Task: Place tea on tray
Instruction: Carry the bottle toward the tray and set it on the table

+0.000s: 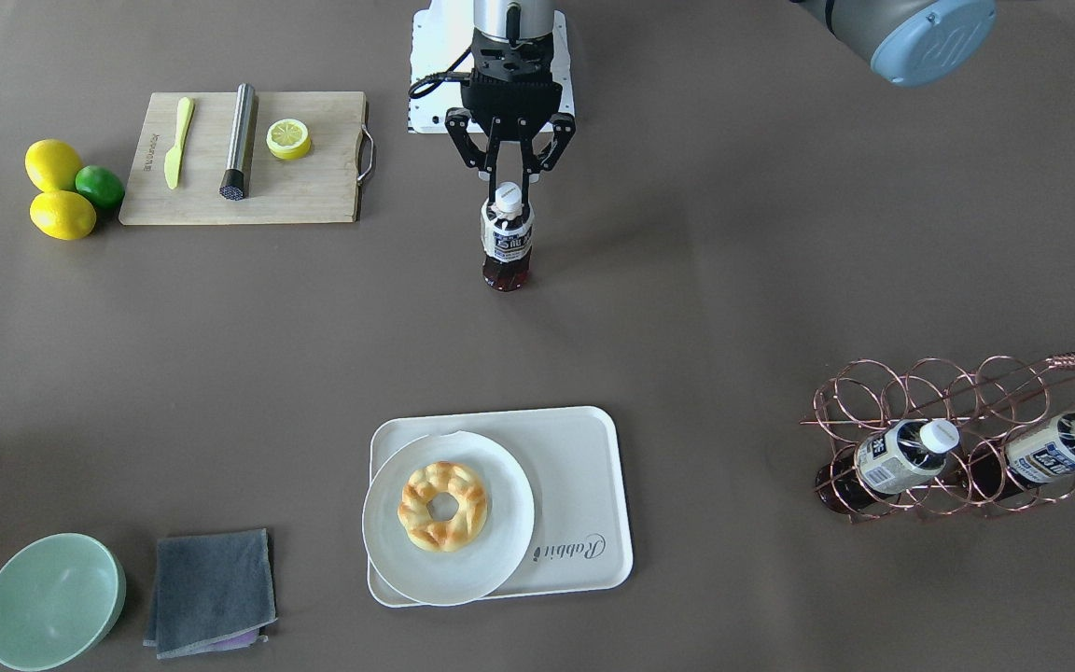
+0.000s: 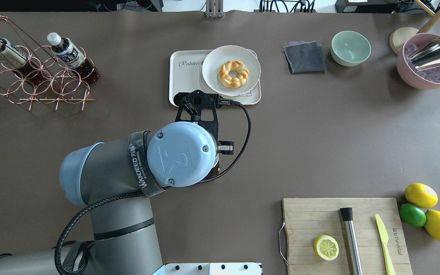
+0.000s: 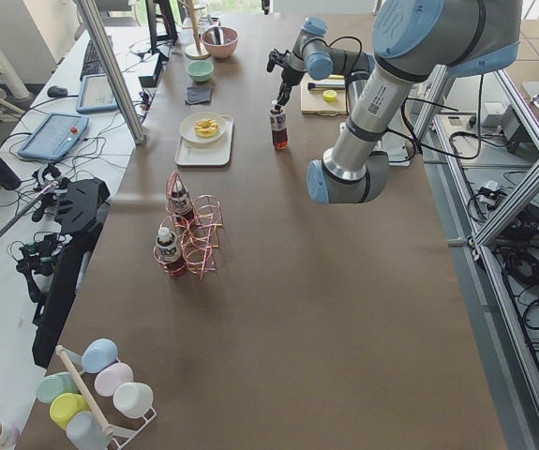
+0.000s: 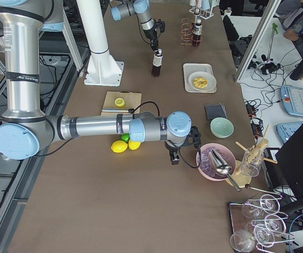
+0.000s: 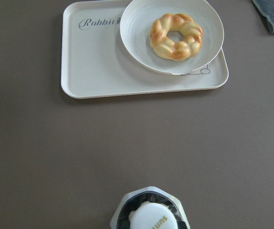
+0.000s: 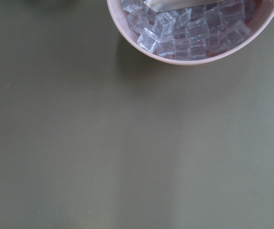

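Note:
A tea bottle [image 1: 508, 245] stands upright at the table's middle, near the robot's base. My left gripper [image 1: 509, 191] comes down from above and is shut on its white cap [image 5: 148, 220]. I cannot tell if the base touches the table. The cream tray [image 1: 575, 467] marked "Rabbit" lies ahead of it [image 5: 98, 62], apart. A round white plate [image 1: 500, 551] with a ring pastry [image 1: 442, 505] covers part of the tray. My right gripper [image 4: 173, 157] hovers beside a pink bowl of ice [image 6: 194, 33]; I cannot tell if it is open or shut.
Two more tea bottles [image 1: 911, 453] [image 1: 1060, 448] stand in a copper wire rack [image 1: 920, 392]. A cutting board [image 1: 314, 177] with half a lemon, a knife and a steel rod, whole lemons and a lime [image 1: 98, 185], a green bowl [image 1: 52, 602] and a grey cloth [image 1: 211, 588] are around.

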Robot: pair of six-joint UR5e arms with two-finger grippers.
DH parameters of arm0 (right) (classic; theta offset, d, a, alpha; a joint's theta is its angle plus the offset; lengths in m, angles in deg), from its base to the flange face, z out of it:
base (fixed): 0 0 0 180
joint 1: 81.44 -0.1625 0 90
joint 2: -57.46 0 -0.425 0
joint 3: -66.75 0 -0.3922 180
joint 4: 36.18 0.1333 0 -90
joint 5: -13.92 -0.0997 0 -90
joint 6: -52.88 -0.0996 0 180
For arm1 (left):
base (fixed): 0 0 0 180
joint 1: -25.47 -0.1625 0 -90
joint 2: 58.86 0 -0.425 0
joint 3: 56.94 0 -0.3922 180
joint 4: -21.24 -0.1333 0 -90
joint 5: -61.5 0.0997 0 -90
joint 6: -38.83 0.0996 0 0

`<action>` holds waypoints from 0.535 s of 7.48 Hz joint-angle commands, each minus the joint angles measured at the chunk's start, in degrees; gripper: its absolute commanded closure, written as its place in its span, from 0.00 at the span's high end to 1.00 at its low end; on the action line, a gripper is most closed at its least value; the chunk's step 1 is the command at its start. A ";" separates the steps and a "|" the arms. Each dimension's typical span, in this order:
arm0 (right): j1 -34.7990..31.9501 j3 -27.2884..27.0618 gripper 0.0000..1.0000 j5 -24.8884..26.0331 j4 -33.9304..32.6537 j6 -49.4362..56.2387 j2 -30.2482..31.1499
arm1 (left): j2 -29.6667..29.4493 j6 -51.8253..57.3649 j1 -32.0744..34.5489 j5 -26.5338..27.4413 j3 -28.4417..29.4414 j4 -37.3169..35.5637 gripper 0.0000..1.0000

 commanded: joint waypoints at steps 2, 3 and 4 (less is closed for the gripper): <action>0.00 -1.04 1.00 -0.12 0.08 -3.43 -2.53 | 0.10 -0.18 -0.08 0.13 -0.15 -0.11 0.55; 0.00 -2.52 1.00 -0.29 0.08 -6.58 -2.80 | 0.02 -0.18 -0.08 0.13 -0.24 -0.11 0.64; 0.61 -4.89 1.00 -0.64 -0.01 -9.57 -3.15 | 0.10 -0.18 0.01 0.04 -0.94 -0.19 0.73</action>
